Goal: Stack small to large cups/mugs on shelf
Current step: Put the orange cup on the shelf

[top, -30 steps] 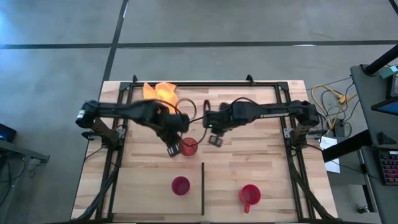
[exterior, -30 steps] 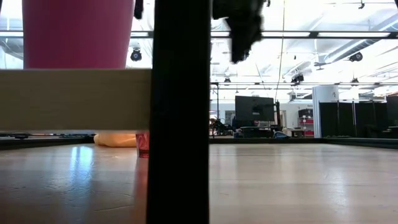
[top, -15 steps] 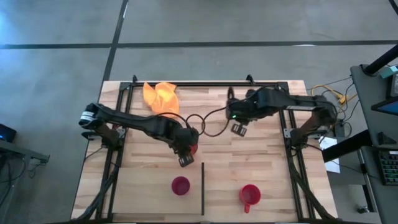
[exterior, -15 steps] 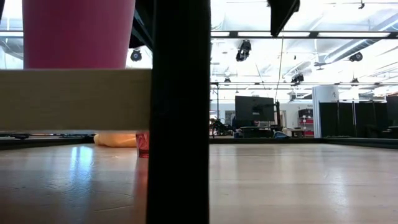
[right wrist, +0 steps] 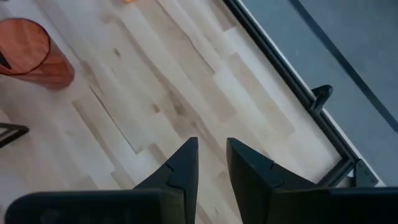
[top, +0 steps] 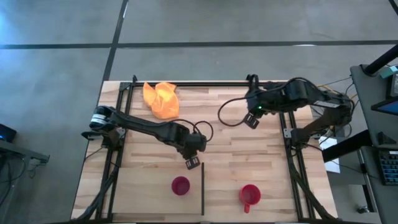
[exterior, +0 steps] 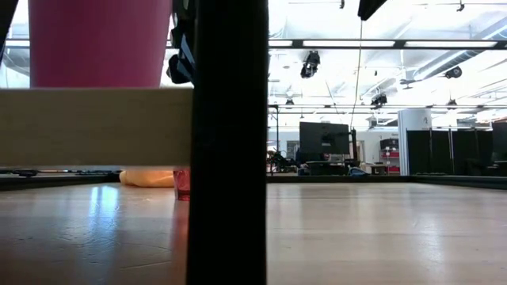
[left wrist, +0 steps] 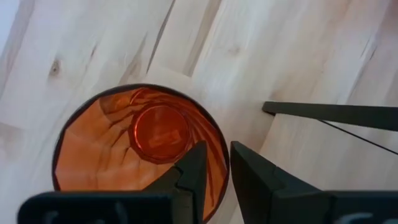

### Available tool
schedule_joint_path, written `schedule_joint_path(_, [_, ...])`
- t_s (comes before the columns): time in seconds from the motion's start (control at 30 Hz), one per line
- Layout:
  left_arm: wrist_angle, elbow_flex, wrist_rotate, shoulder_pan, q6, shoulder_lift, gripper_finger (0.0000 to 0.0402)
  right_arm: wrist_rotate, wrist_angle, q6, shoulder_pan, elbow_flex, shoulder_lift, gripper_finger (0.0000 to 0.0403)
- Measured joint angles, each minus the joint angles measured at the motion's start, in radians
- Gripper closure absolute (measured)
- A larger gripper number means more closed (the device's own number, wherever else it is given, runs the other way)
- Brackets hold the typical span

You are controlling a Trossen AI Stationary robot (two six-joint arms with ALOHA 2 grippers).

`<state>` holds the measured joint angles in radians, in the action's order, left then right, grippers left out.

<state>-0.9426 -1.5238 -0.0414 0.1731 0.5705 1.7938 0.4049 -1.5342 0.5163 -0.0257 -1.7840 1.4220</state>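
Note:
The see-through orange tumbler [left wrist: 140, 149] stands upright on its base on the table; it also shows in the right wrist view [right wrist: 28, 53]. My left gripper [left wrist: 216, 163] is over its rim, open, with one finger inside the cup and one outside. In the high view the left gripper [top: 193, 163] covers the tumbler. The magenta cup [top: 180, 185] stands on the wooden shelf board [exterior: 95, 127]. The red mug [top: 249, 194] stands to the right of the shelf's black upright [top: 203, 186]. My right gripper [top: 252, 119] hangs high near the far right, open [right wrist: 211, 158] and holding nothing. My left gripper comes from above, slanting down, at the tumbler's rim [left wrist: 222, 163]. One finger [left wrist: 193, 168] is inside the cup and the other [left wrist: 249, 171] is outside, with the thin wall in the gap. Whether either finger touches the wall, I cannot tell.
A yellow-orange cloth [top: 161, 99] lies at the far left. A black frame [top: 205, 83] runs around the table, and a black cable [top: 227, 115] loops over the middle. In the low view the black upright [exterior: 230, 142] blocks the centre.
My left gripper has come down and toward the near edge, onto the tumbler's rim. My right gripper has risen and drawn away from the tumbler toward the table's far right, rolling as it went. The tumbler has stayed in place on the table.

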Motion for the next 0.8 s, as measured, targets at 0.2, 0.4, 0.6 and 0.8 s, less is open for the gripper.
schedule_joint_path(0.2, [0.000,0.000,-0.002,0.000,0.000,0.000,0.0346,0.016,0.001,0.000,0.000,0.001,-0.011,0.0326])
schedule_joint_path(0.4, [0.000,0.002,-0.003,0.000,0.000,0.030,0.0346,0.018,0.003,-0.001,0.000,0.005,-0.008,0.0326])
schedule_joint_path(0.6, [-0.013,-0.001,-0.003,0.000,-0.010,0.044,0.0363,0.018,0.002,-0.002,0.000,0.006,-0.008,0.0326])
schedule_joint_path(0.8, [-0.116,-0.062,0.003,0.002,-0.031,0.018,0.0399,0.031,0.002,-0.019,0.000,0.006,-0.008,0.0326])
